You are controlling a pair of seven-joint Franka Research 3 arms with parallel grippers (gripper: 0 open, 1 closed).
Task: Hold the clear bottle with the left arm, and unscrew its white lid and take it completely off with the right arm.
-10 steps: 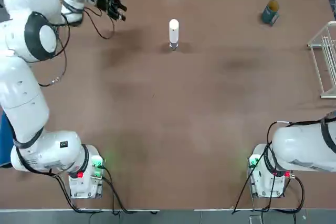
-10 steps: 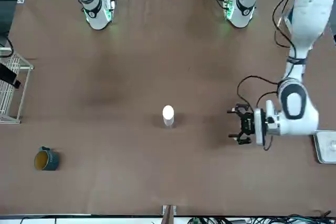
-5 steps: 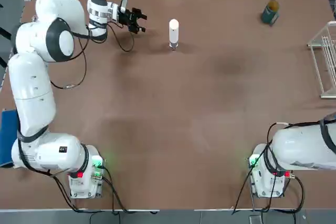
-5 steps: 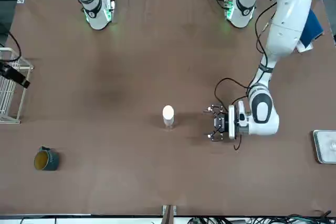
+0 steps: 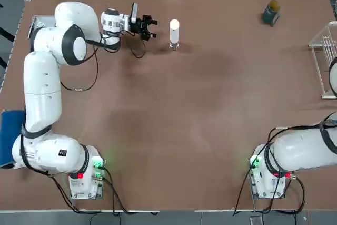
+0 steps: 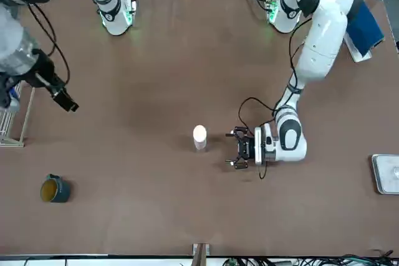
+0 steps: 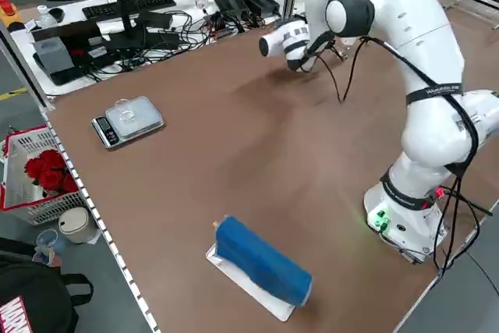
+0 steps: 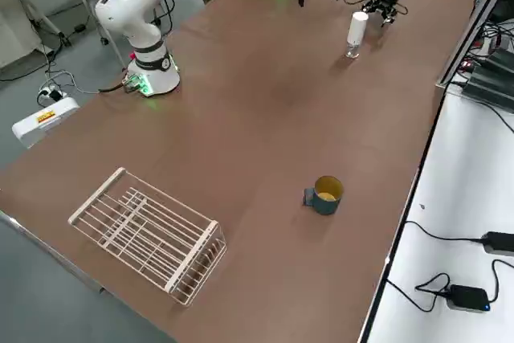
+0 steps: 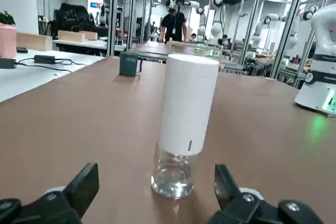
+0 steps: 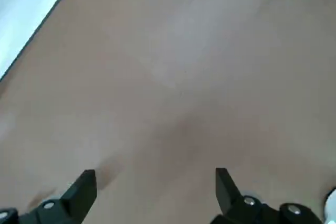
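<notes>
The clear bottle (image 5: 174,45) stands upright at the far middle of the table, with the tall white lid (image 5: 174,28) on it. My left gripper (image 5: 152,27) lies low over the table just to the left of it, open and pointing at it, a short gap away. In the left wrist view the clear bottle (image 9: 172,173) and white lid (image 9: 188,103) stand just beyond the open fingers (image 9: 85,183). My right gripper (image 6: 65,100) hangs above the table's right side, far from the bottle. Its fingers (image 10: 82,185) are open over bare table.
A dark-teal mug (image 5: 271,12) sits at the far right corner, and a wire rack (image 5: 327,60) at the right edge. A scale (image 6: 387,173) lies at the far left. A blue roll on a white sheet (image 7: 260,261) rests at the left edge.
My left gripper has moved a short way rightward to just beside the bottle. The right arm has swung into the front view over the table's right side.
</notes>
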